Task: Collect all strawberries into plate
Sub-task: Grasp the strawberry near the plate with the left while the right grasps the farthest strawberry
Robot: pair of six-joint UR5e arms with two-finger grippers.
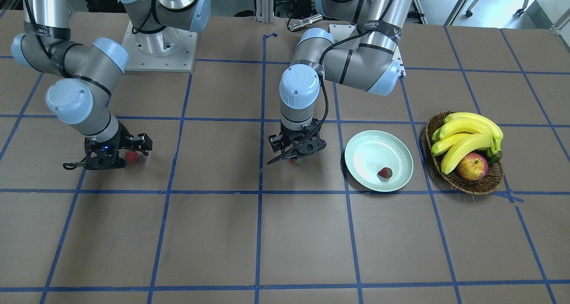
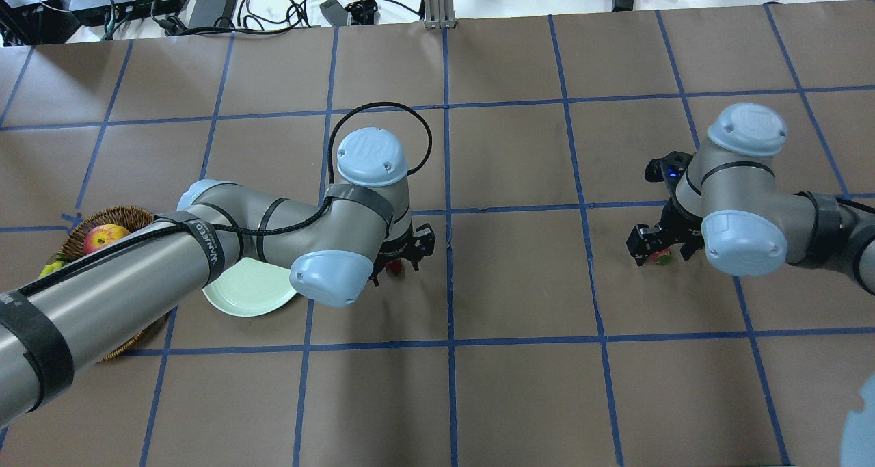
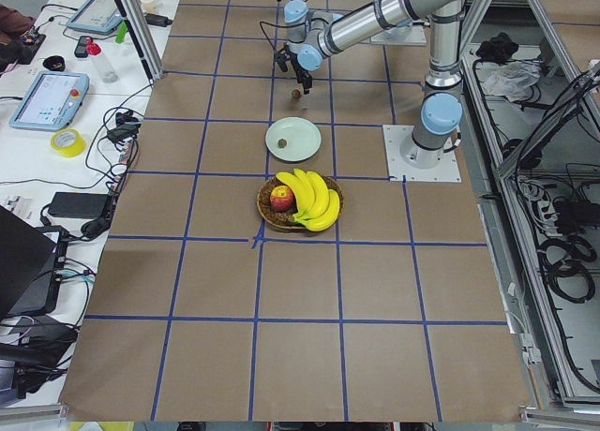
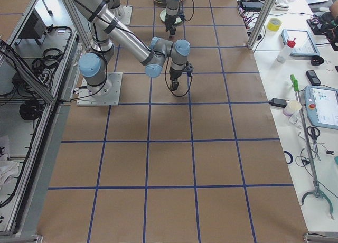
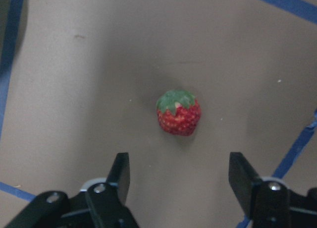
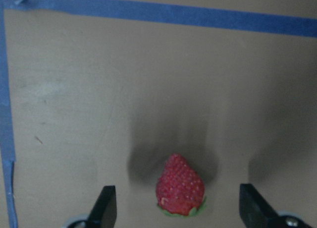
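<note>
Spanning the full work area, the brown table (image 1: 285, 250) carries a grid of blue tape lines. 2 arms reach over it. The left arm (image 1: 356, 68) extends toward the middle of the table, and the right arm (image 1: 75, 95) works well apart from it, near the opposite end.

A brown wicker basket (image 1: 472, 186) sits near the table end on the robot's left. It holds a bunch of yellow bananas (image 1: 467, 132) and 1 red-yellow apple (image 1: 472, 167). The pale green plate (image 1: 369, 150) lies flat just beside the basket, between the basket and the left gripper.

The left gripper (image 5: 179, 168) points down at the table near the plate. Its jaws stand apart. The right gripper (image 6: 177, 203) also points down, with its jaws apart.

3 strawberries are in view:
1. Strawberry 1 (image 1: 384, 173) lies inside the plate, near the rim on the side away from the robot.
2. Strawberry 2 (image 5: 179, 113) lies on the bare table under the left gripper, in line with the gap between the fingers. In the left wrist view it sits clear of both fingertips.
3. Strawberry 3 (image 6: 180, 186) lies on the bare table between the right gripper's fingers, with a clear gap on each side.
</note>
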